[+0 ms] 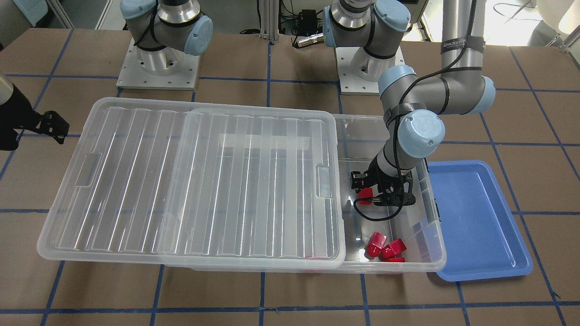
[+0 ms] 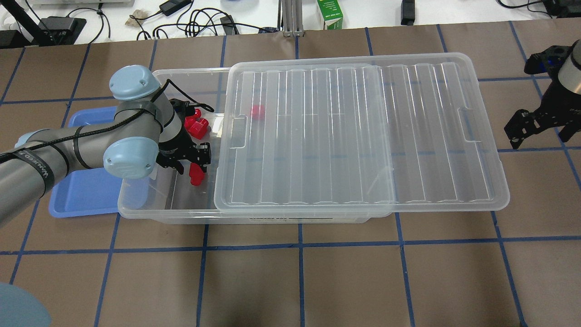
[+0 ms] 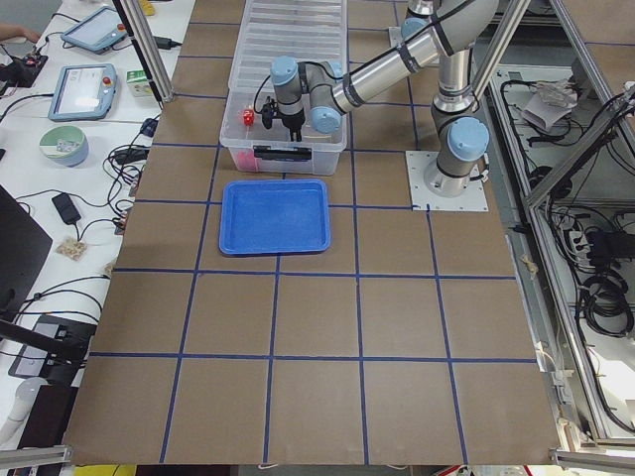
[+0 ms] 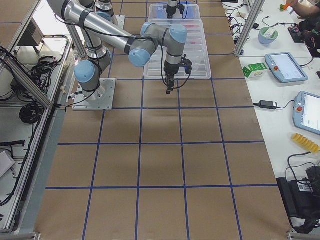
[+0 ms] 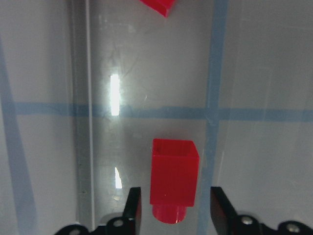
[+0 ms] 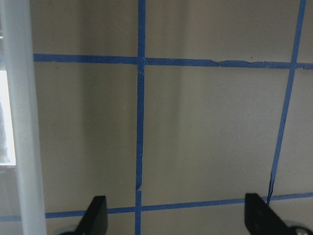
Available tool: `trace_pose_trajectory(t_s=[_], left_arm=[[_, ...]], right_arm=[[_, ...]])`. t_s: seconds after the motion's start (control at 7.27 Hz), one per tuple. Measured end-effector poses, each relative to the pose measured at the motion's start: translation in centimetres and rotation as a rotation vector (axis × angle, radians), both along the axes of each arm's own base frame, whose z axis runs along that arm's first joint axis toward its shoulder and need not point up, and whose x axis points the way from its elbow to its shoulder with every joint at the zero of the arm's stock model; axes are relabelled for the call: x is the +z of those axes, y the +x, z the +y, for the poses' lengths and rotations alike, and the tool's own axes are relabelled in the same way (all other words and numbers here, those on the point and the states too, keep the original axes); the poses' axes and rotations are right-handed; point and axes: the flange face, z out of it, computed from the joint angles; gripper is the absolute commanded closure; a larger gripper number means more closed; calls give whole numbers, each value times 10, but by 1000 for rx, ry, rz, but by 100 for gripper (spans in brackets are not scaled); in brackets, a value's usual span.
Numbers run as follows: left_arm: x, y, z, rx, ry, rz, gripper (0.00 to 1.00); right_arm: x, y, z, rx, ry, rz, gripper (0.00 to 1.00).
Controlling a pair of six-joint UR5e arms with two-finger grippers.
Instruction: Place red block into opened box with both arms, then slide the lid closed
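Note:
My left gripper (image 5: 176, 208) is open inside the uncovered end of the clear box (image 2: 159, 213). A red block (image 5: 173, 176) lies on the box floor between its fingertips, with a gap on each side. The overhead view shows the same block (image 2: 196, 175) just below the left gripper (image 2: 194, 164). More red blocks (image 2: 197, 127) cluster at the box's far side, and one (image 2: 258, 111) shows through the lid. The ribbed lid (image 2: 358, 131) covers most of the box and overhangs its right end. My right gripper (image 2: 540, 122) hangs open over the paper, beyond the lid's right edge.
A shallow blue tray (image 2: 86, 190) lies against the box's left end, under my left arm. The table is brown paper with blue tape lines. Both arm bases (image 1: 158, 68) stand behind the box. Cables and a green carton (image 2: 330, 13) lie past the far edge.

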Motion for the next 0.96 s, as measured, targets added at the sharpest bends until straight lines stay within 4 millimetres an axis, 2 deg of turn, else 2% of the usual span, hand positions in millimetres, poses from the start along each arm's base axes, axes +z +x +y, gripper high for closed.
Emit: trace_pose_trajectory(t_s=[0.14,0.28,0.55,0.96], left_arm=[[21,1,-8,2,-36,-3,0],[51,1,-17,4,-57,-6,0],[128,-1,-24,5,-42,-9,0],[236,-4,4,-2,-78,-26,0]], right_arm=[[-3,1,0,-4,-5,-4,1],[-5,5,-1,-7,-17,-30,1],[-10,13,-5,-15,-43,-94,0],[-13,35,-10,-35,-63,-132,0]])
